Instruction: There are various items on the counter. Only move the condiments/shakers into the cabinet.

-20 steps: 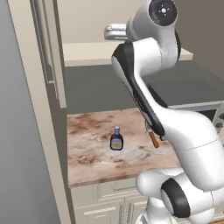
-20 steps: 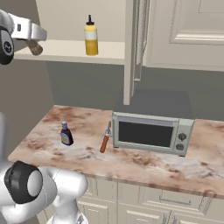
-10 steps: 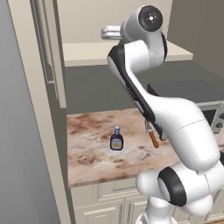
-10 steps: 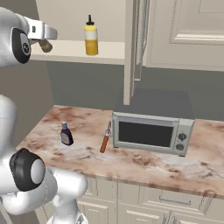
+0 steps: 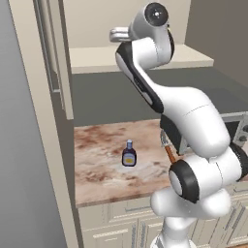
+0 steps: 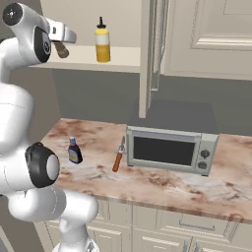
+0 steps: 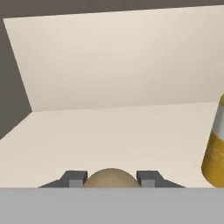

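Observation:
My gripper (image 7: 110, 179) is shut on the short tan pepper shaker (image 7: 110, 176), whose rounded top shows between the two fingertips. It hangs just over the cream shelf board of the cabinet (image 7: 113, 131). From the right base view, the gripper (image 6: 63, 45) holds the shaker (image 6: 61, 49) at the shelf's left end, left of the yellow squeeze bottle (image 6: 102, 41). That bottle (image 7: 214, 151) stands upright on the shelf. The dark bottle with a blue cap (image 6: 74, 151) stands on the marbled counter (image 6: 162, 184), also seen as the dark bottle (image 5: 129, 154).
A thin orange-brown stick-like item (image 6: 118, 156) lies on the counter between the dark bottle and a grey microwave (image 6: 172, 147). A tall beige side panel (image 6: 145, 59) bounds the shelf on its right. Panelled base cupboards run below the counter.
The hand with the pepper shaker has moved further over the shelf, toward the yellow bottle. The arm's elbow has swung along. The things on the counter have not moved.

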